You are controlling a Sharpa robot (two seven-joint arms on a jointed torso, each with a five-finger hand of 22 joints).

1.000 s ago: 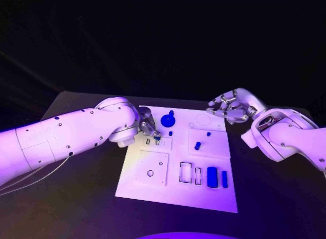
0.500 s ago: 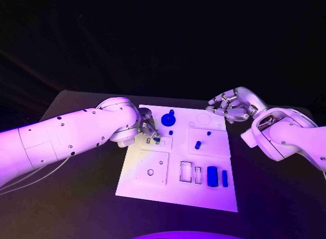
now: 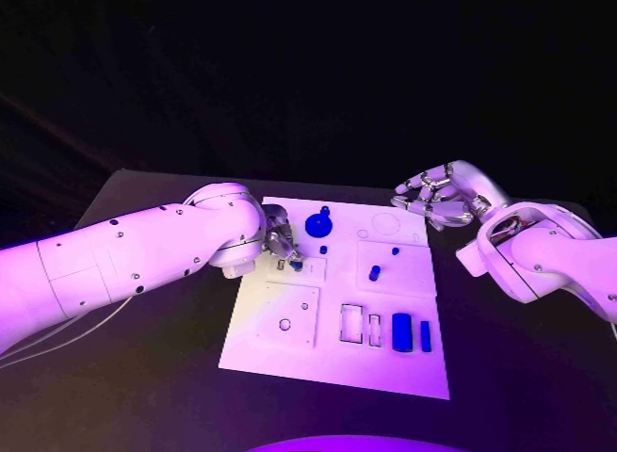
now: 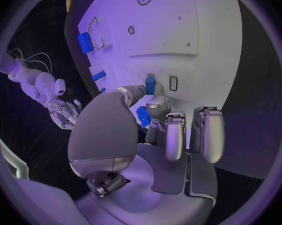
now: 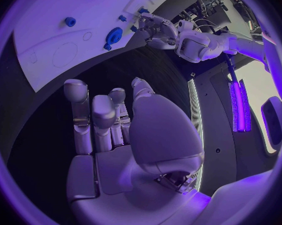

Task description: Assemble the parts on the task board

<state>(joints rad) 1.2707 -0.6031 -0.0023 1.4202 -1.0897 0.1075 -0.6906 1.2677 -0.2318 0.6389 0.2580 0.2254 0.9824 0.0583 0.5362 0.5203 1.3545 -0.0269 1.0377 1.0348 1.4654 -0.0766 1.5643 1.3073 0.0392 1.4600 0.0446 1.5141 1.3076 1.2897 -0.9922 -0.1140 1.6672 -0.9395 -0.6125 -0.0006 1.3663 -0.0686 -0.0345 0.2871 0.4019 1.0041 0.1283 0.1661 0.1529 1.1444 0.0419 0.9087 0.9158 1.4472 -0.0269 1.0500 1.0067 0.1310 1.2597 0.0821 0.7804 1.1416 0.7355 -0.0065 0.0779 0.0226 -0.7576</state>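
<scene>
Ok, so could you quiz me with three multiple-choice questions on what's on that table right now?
1. Where does the round blue part lie?
A) at the far edge of the white task board
B) on the black table
C) on the floor

2. How many blue bars lie side by side at the board's near right?
A) one
B) two
C) four

3. What does the right hand hold?
A) a blue part
B) a tool
C) nothing

Answers:
1 A: it sits on the board, close to the left hand.
2 B: there is a wide bar and a slim bar.
3 C: its fingers are bare in the right wrist view.
</scene>
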